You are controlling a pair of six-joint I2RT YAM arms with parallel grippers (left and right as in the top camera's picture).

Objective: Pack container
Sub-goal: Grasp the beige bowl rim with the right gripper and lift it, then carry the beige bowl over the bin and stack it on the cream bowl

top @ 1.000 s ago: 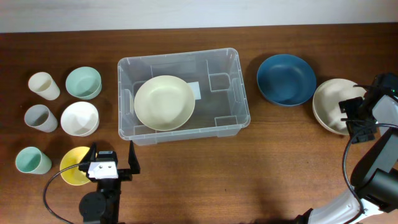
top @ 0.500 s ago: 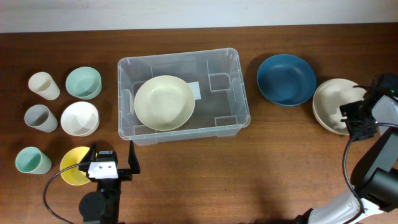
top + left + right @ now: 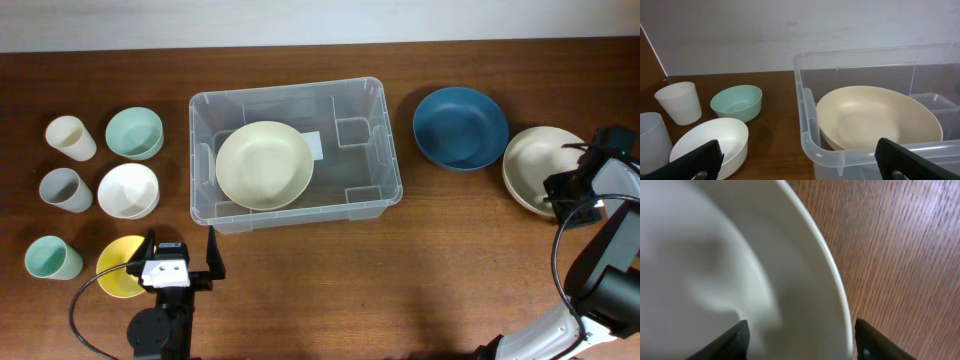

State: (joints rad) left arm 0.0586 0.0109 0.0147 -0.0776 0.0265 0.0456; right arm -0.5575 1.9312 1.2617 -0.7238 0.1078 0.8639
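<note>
Container (image 3: 345, 165) clear plastic; L gripper (image 3: 181, 240) wide-open, empty; R gripper (image 3: 797, 340) half-open astride bowl (image 3: 525, 160) rim.

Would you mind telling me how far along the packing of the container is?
Done: one cream bowl lies in the container. In hand: the fingers of the right gripper straddle the rim of the off-white bowl, not yet closed. Left: that bowl, the blue bowl, three small bowls and three cups sit outside it; the left gripper hangs open.

Even bright light, soft shadows; right wrist view blurred at close range
</note>
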